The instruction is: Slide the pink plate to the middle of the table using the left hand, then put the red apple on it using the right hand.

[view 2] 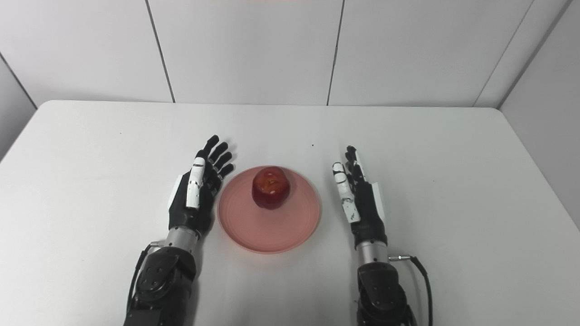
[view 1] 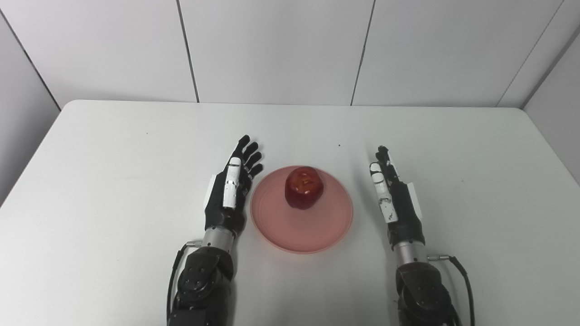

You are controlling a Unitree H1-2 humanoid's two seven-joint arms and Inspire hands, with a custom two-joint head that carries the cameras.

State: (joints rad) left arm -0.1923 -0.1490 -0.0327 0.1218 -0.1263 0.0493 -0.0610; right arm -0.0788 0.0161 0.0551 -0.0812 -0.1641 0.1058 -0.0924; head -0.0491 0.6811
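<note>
A glossy dark-red apple (view 1: 304, 187) sits on the pink plate (view 1: 312, 235) at frame centre. The left hand (view 1: 231, 190) and right hand (view 1: 394, 194) flank it, fingers extended, holding nothing.

One pink plate (view 1: 272, 226), one red apple (view 1: 304, 188), one white worktop (view 1: 113, 181), and two robot hands: left hand (view 1: 231, 190), right hand (view 1: 393, 199)

A round pink plate (view 1: 302, 222) lies flat mid-table; a red apple (view 1: 304, 187) sits on its far half, stem end up.
</note>
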